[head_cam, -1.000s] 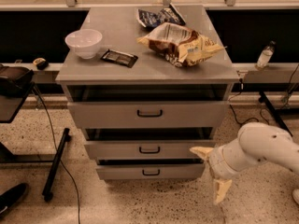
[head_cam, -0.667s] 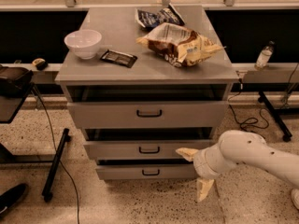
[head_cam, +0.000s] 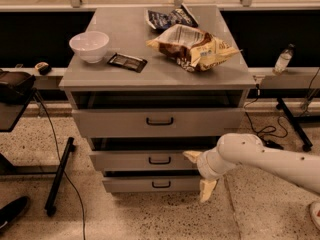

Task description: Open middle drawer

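The middle drawer [head_cam: 130, 161] is the grey medium-height front in the cabinet, with a small black loop handle [head_cam: 159, 160] at its centre. It stands a little way out, with a dark gap above it. My gripper [head_cam: 200, 173] is low at the right end of the drawer fronts, on a white arm coming in from the right. Its cream fingers are spread wide. The upper fingertip [head_cam: 192, 156] lies at the middle drawer's front, right of the handle. The lower fingertip [head_cam: 206, 190] hangs by the bottom drawer's right end. It holds nothing.
The tall top drawer [head_cam: 115, 123] and the slim bottom drawer [head_cam: 130, 184] also stand slightly out. On the cabinet top [head_cam: 125, 39] are a white bowl [head_cam: 89, 46], a dark flat packet [head_cam: 127, 62] and snack bags [head_cam: 195, 46]. A black stand [head_cam: 59, 176] is on the left floor.
My arm and gripper have moved left, from beside the cabinet's right edge to the right part of the drawer fronts. The drawers have not moved.
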You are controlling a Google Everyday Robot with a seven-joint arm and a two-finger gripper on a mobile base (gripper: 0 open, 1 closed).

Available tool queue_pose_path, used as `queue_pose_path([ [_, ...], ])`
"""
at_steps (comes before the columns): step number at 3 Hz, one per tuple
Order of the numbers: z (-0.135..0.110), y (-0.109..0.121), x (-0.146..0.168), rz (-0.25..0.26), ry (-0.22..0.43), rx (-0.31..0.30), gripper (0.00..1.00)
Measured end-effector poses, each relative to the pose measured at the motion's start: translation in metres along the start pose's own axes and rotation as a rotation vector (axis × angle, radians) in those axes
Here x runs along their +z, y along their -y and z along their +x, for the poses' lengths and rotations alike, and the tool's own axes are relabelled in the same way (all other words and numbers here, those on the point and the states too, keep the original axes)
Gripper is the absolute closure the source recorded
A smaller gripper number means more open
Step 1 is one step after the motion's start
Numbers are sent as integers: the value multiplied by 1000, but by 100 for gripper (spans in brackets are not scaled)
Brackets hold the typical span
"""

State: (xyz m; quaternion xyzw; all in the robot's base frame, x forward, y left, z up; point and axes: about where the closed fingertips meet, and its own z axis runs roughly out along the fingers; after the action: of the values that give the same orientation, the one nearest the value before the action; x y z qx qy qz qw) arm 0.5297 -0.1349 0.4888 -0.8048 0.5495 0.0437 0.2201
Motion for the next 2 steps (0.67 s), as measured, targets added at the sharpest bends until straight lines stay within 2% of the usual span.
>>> queue_pose_path([
  [1, 28, 32, 25, -3, -29, 96, 0],
  [2, 45, 56, 41, -5, -58, 150, 0],
])
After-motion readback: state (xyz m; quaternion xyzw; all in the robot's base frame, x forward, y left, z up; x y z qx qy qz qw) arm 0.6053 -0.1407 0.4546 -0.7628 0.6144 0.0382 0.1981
